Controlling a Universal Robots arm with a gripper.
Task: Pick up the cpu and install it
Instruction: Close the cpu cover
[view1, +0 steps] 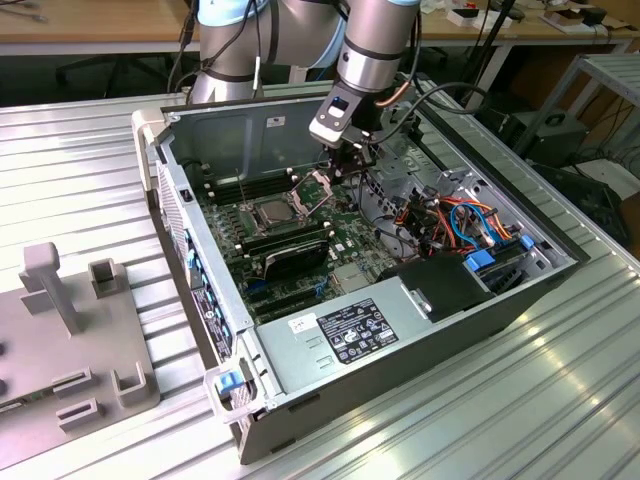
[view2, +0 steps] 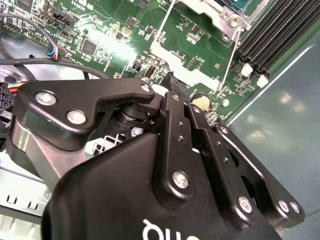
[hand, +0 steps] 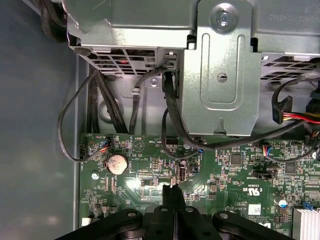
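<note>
The gripper (view1: 350, 165), fingers pressed together with nothing visible between them, hangs low over the motherboard (view1: 342, 240) inside the open case (view1: 230, 130), just beside the raised socket frame (view1: 313, 188). The cpu (view1: 272, 212) lies flat in the socket, toward the exterior view's left of the gripper.

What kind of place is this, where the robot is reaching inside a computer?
Probably a robotics lab or workshop: a robot arm reaches into an open computer case on a ribbed metal table, with wooden desks behind.
</note>
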